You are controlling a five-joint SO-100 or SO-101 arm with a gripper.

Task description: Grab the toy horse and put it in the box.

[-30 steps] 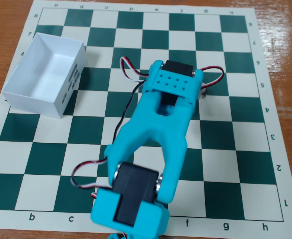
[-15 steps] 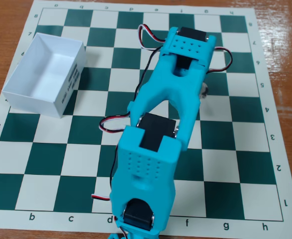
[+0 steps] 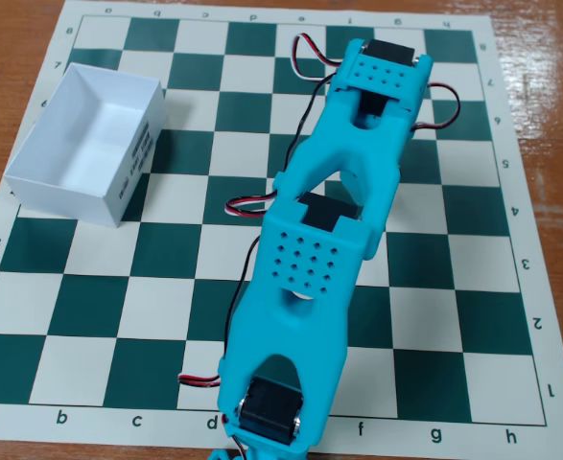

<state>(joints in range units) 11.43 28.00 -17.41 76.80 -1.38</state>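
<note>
in the fixed view the turquoise arm [image 3: 324, 249] stretched from the top of the chessboard [image 3: 434, 316] down to its bottom edge, covering the middle squares. the gripper ran out of frame at the bottom edge, so i could not tell how the jaws stood. the box [image 3: 65, 187] sat open-topped, up and left of them, well apart. the toy horse was not visible.

A green-and-white chessboard mat [image 3: 89, 316] is laid flat on a reddish-brown wooden table [image 3: 550, 96]; even, diffuse lighting is observed.
</note>
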